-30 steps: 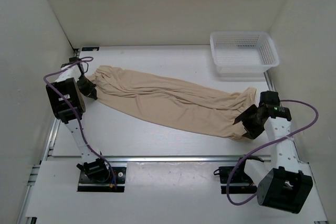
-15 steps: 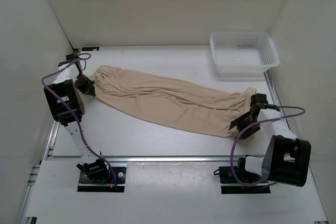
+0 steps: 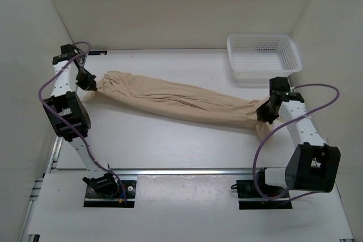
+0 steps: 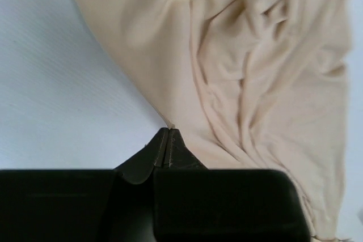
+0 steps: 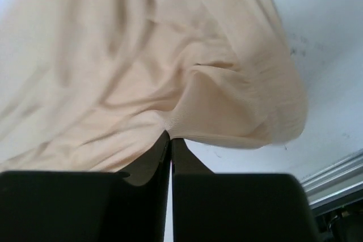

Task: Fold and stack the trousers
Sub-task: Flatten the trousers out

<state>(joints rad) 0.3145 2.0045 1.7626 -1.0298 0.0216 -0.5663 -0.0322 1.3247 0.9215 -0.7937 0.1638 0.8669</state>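
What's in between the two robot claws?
The beige trousers stretch from the left gripper to the right gripper, each pinching one end. The top view shows it.

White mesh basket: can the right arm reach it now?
Probably yes: the white mesh basket sits just beyond the right gripper with nothing between. But that gripper is shut on the trousers, so they would drag along.

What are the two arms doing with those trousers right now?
Left gripper shut on one end of the trousers. Right gripper shut on the other end. Basket far right, not in the way.
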